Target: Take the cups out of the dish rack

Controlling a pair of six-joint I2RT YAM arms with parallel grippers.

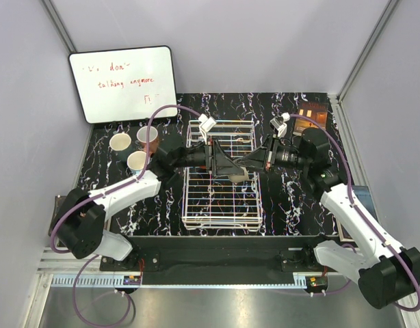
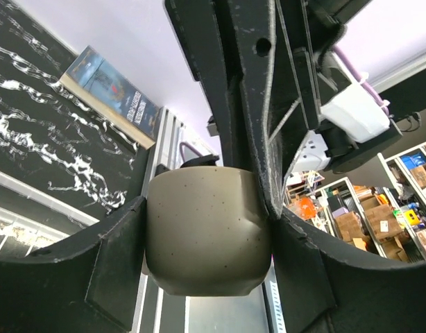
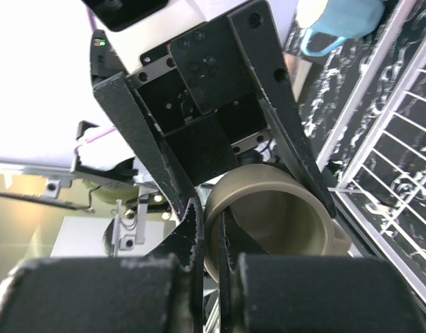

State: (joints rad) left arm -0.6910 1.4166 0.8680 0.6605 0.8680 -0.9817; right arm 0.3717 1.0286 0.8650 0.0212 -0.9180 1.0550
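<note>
Taupe mug (image 2: 207,236), speckled and glazed, is off the dish rack (image 1: 220,222) and held in the air above its middle, between both of my arms. My left pincer (image 2: 207,215) is closed on it, with one finger on each side of the body. My right pincer (image 3: 209,222) is drawn narrow, and the mug's rim wall appears to sit between its two fingers. I judge this double hold to be a transfer: the left side carries the weight while the right side takes or gives up the rim, so that the mug travels toward one side of the table. Three cups (image 1: 137,160) already stand together on the marbled table (image 1: 299,198) left of the rack, the light blue cup (image 3: 338,21) among them. No cup remains in the rack's far section. A whiteboard (image 1: 121,82) leans behind the cups and a book (image 2: 109,87) lies at the right edge, both well apart from the mug. The main obstruction is my own arms, crowded together over the wire sides.
</note>
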